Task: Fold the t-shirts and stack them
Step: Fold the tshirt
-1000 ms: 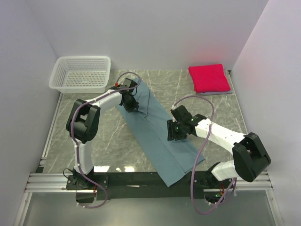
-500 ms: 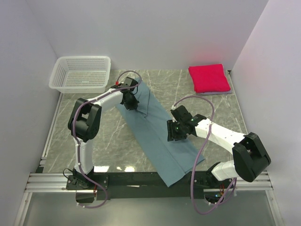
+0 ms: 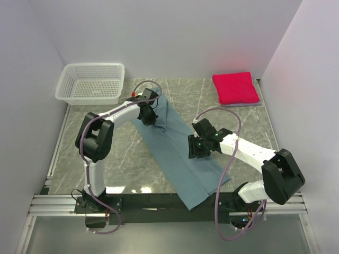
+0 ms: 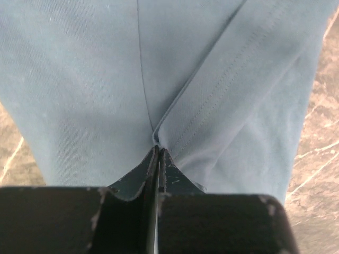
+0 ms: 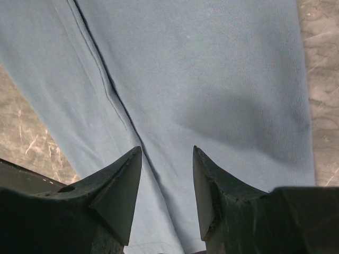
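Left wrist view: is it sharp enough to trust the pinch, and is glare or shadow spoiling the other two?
Left wrist: sharp on the teal shirt, stitching readable; the left end effector is dark, shut on a fold. Right wrist: evenly lit, a soft shadow on the shirt ahead of the open right end effector. Top: no blur, mild sheen on the table, red shirt vivid.

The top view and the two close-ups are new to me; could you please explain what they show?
Two robot arms are bolted at the near edge of a marble table. The top view looks down from above and behind them; each close-up comes from a wrist camera. A teal t-shirt lies across the table, a folded crimson t-shirt sits far right, a white basket far left. The left gripper is shut, pinching the teal cloth; the right gripper is open over it, holding nothing.
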Robot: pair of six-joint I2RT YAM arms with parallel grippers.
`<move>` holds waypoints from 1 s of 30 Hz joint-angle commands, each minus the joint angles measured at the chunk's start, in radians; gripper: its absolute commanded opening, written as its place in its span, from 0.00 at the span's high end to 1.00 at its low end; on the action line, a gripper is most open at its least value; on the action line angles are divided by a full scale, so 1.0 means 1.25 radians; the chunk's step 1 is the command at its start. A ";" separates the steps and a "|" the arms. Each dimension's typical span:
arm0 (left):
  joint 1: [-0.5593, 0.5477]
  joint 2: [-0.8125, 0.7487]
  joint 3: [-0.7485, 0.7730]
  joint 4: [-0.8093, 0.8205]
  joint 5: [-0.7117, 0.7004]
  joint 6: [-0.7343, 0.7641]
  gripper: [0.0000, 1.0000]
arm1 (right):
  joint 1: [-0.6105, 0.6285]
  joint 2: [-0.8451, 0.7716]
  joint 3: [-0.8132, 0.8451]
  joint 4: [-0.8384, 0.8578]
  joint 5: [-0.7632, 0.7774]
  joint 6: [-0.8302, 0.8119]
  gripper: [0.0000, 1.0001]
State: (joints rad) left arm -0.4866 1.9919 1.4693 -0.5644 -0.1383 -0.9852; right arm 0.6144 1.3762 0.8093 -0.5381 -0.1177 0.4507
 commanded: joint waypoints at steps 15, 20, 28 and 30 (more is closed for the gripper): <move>-0.054 0.005 0.030 -0.034 -0.127 0.011 0.82 | -0.008 0.018 0.008 0.022 -0.010 -0.018 0.50; -0.055 -0.014 0.002 -0.016 -0.127 -0.005 0.67 | -0.009 0.008 0.009 0.018 0.000 -0.016 0.50; -0.039 -0.073 0.071 0.022 -0.144 0.065 0.56 | -0.025 -0.033 -0.010 0.024 0.017 -0.008 0.50; -0.015 -0.095 0.052 0.083 -0.093 0.096 0.56 | -0.032 -0.053 -0.019 0.029 0.016 -0.005 0.50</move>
State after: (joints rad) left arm -0.5388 1.9701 1.5002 -0.5762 -0.2935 -0.9356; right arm 0.5911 1.3685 0.8043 -0.5293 -0.1165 0.4446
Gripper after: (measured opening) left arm 0.436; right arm 0.506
